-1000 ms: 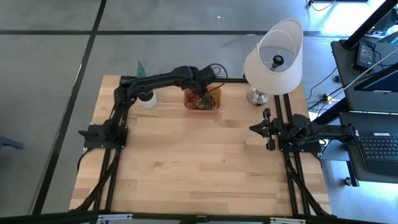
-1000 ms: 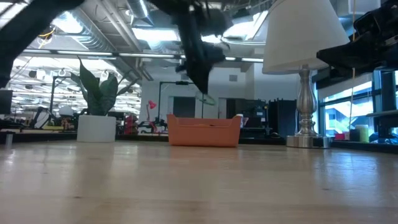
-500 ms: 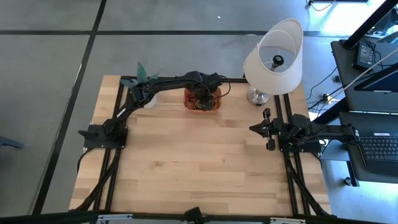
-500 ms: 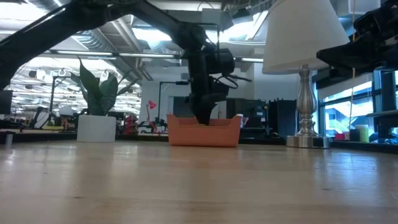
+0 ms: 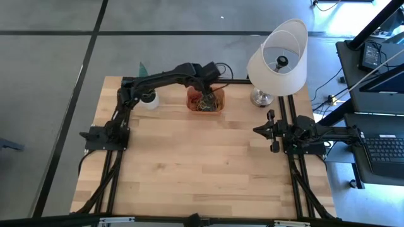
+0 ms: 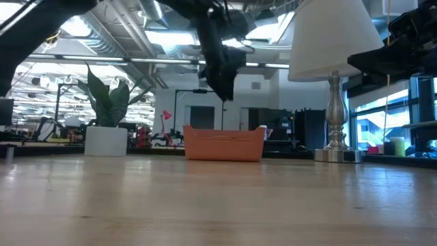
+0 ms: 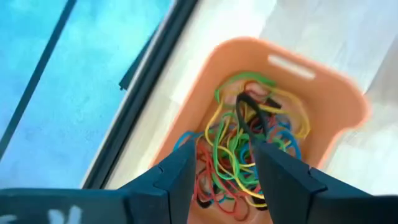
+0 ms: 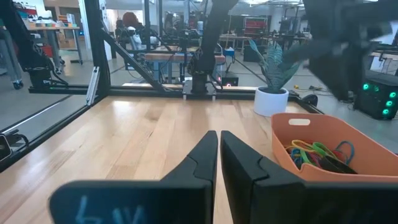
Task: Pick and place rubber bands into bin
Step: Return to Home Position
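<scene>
The orange bin (image 5: pixel 190 104) stands at the middle of the table's far edge, its floor covered by a tangle of rubber bands (image 7: pixel 277 127) in red, yellow, green, blue and black. My left gripper (image 7: pixel 224 155) hangs open over the bin, fingers pointing down, with nothing between them; the low view shows it (image 6: pixel 224 94) well above the bin's rim (image 6: pixel 224 131). My right gripper (image 5: pixel 273 131) waits shut at the table's right side, its fingers (image 8: pixel 205 163) level and pointing toward the left edge. It also sees the bin (image 8: pixel 351 171) and the bands (image 8: pixel 314 151).
A lamp with a white shade (image 5: pixel 278 55) stands at the far right, its silver foot (image 6: pixel 334 152) just right of the bin. A white plant pot (image 5: pixel 149 99) with a green plant (image 6: pixel 109 102) stands left of the bin. Bare wood lies between the arms.
My left gripper dipped down into the bin and has come straight up again, back to its former height above it. The thin band that hung under its fingers a second ago no longer hangs there.
</scene>
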Tool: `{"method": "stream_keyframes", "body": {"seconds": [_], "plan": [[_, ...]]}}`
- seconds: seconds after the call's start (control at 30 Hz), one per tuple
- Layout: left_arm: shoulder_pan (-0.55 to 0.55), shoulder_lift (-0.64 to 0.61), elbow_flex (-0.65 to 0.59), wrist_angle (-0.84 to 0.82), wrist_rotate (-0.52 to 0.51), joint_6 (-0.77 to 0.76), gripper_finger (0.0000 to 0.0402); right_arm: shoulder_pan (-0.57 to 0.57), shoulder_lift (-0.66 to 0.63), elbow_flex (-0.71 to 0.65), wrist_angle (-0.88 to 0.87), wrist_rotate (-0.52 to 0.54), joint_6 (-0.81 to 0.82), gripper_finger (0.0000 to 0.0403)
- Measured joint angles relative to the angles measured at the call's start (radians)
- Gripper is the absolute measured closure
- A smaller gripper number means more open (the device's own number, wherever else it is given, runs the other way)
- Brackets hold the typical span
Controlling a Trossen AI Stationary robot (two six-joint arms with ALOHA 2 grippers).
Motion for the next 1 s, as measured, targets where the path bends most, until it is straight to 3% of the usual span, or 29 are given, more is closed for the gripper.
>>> {"method": "stream_keyframes", "body": {"seconds": [0.4, 0.87, 1.0], "plan": [[-0.061, -0.135, 0.0, 0.002, 0.011, -0.221, 0.0249, 0.0, 0.0, 0.0, 0.0, 0.0, 0.0, 0.0377], [-0.197, -0.139, -0.001, 0.008, -0.003, -0.456, 0.0249, 0.0, 0.0, 0.0, 0.0, 0.0, 0.0, 0.0377], [-0.253, -0.139, -0.001, -0.01, 0.005, -0.398, 0.0247, 0.0, 0.0, 0.0, 0.0, 0.0, 0.0, 0.0377]]}}
